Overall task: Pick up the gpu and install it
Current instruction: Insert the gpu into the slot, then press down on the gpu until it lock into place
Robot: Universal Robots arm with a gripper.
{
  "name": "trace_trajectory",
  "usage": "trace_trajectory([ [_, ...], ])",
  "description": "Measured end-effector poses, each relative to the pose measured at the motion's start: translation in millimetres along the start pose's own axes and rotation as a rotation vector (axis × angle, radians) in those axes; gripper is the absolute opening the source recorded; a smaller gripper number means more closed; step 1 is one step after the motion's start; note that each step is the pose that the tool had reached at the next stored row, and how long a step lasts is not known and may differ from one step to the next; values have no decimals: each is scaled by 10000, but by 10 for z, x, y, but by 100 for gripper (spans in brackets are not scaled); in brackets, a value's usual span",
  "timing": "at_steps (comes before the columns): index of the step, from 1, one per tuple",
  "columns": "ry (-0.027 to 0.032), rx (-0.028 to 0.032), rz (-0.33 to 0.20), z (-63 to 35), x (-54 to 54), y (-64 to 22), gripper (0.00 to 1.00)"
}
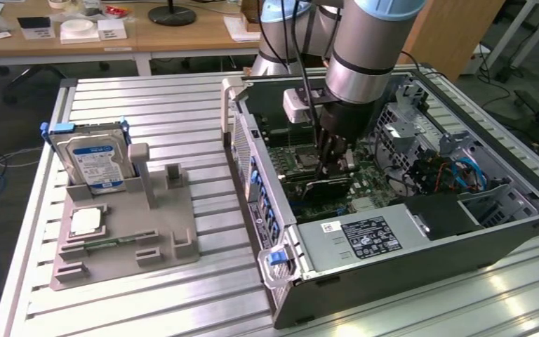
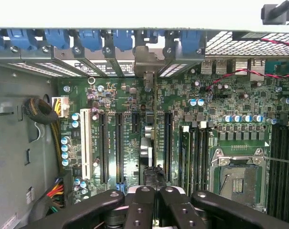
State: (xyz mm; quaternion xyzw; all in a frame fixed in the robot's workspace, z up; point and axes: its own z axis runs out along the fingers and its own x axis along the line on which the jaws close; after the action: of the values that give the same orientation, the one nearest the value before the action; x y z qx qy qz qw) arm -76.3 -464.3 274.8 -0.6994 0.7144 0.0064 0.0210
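Field notes, reading across the exterior view from its left, with the open computer case (image 1: 410,232) as my landmark.

Well to the left of the case: grey fixture tray (image 1: 124,235) on the slatted table (image 1: 204,105). A hard drive (image 1: 96,161) with a blue-white label stands upright in it; a CPU (image 1: 85,222) lies flat in front.

Inside the case: the arm reaches down over the motherboard (image 1: 293,158). The gripper (image 1: 333,167) is pressed together on the top edge of the gpu (image 1: 321,189), which stands on edge among the expansion slots, near the case's rear wall. In the wrist view the fingers (image 2: 145,207) sit pinched tight, the card running edge-on away from them (image 2: 155,124) toward its bracket (image 2: 146,62) at the blue slot latches (image 2: 91,40).

My judgement: seating is under way; I can't tell whether the card is fully home. Doing this well means keeping it square to the slot, bracket lined with the rear opening, pressing straight down, no twist.
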Motion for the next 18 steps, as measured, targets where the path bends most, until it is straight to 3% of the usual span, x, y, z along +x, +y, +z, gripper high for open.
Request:
trace_trajectory([
  [4, -1, 0, 0, 0, 0, 0, 11],
  [7, 1, 5, -1, -2, 3, 115, 11],
  [12, 0, 6, 0, 7, 5, 220, 11],
  [16, 1, -2, -1, 6, 5, 233, 11],
  [18, 2, -31, 3, -54, 3, 233, 11],
])
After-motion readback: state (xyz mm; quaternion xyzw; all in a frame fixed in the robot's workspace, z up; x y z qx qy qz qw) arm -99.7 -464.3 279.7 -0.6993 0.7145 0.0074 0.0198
